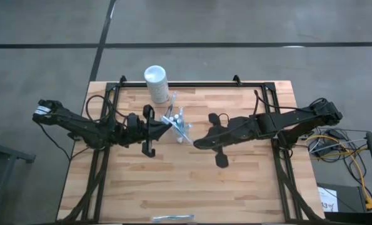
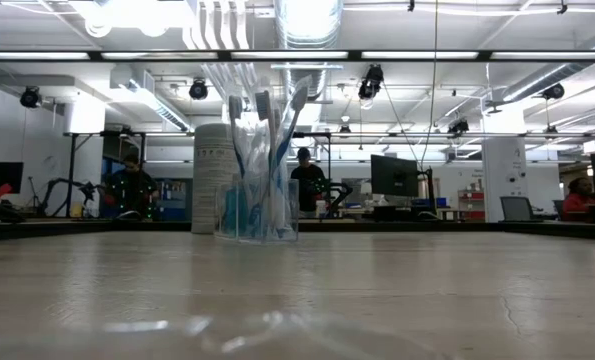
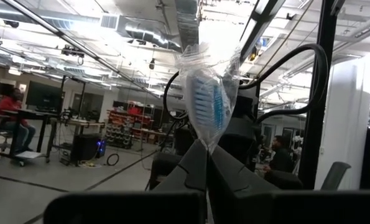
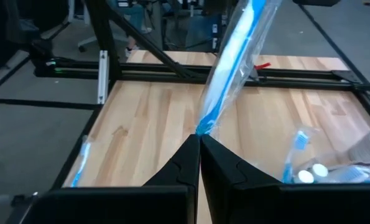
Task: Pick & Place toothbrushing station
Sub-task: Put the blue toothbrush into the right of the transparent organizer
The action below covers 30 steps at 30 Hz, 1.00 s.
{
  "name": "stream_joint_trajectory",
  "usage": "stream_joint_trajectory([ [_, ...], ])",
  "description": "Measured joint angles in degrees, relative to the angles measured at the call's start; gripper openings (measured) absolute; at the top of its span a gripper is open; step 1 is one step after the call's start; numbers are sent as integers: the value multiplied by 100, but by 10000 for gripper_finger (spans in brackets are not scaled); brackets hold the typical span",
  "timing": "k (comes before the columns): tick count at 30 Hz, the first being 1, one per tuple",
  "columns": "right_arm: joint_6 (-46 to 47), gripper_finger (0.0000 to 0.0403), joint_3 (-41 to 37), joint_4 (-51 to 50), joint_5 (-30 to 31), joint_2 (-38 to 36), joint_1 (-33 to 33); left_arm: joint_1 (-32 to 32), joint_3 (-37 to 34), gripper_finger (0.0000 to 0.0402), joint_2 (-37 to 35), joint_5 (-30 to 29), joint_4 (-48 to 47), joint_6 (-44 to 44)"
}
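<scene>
Your clear holder point(image 2: 257, 210) stands upright near the table's far edge, at about 12 o'clock from the table's centre in the high view. It already carries several toothbrushes point(image 2: 277, 150), bristles up. The white container point(image 1: 155, 84) sits just beside it, at its 11 o'clock.

The left gripper point(image 3: 206, 163) hovers at the holder's 9 o'clock, fingers pressed together on 1 wrapped toothbrush point(image 3: 208, 102), pinched just below the head with the bristles pointing away from the wrist. The right gripper point(image 4: 199, 146) hangs at the holder's 3 o'clock, fingers likewise closed, pinching the same wrapped toothbrush point(image 4: 231, 62) low on its handle. 1 more toothbrush point(image 1: 172, 217) lies at the near edge, at 6 o'clock.

You look to be mid-task, at the handover step with both arms holding 1 toothbrush. Next, release the right gripper and bring the brush over the holder's mouth, handle down, and lower it between the brushes already there before letting go. Move the arms in turn, since they face each other closely across the holder, and a nudge could tip it.
</scene>
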Motion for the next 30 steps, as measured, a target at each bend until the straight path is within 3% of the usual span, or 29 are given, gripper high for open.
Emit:
stream_joint_trajectory([
  [7, 0, 18, 0, -74, -64, 15, 0, 0, 0, 1, 0, 49, -4, -1],
  [18, 151, 97, 0, -123, -44, 16, 0, 0, 0, 0, 0, 67, -27, -13],
  [22, 215, 122, 0, -152, -42, -4, -2, 0, 0, 0, -4, 60, -428, -4],
  [30, 23, 137, 0, -438, -39, -324, 0, 1, 0, 0, -9, -31, -781, 152],
])
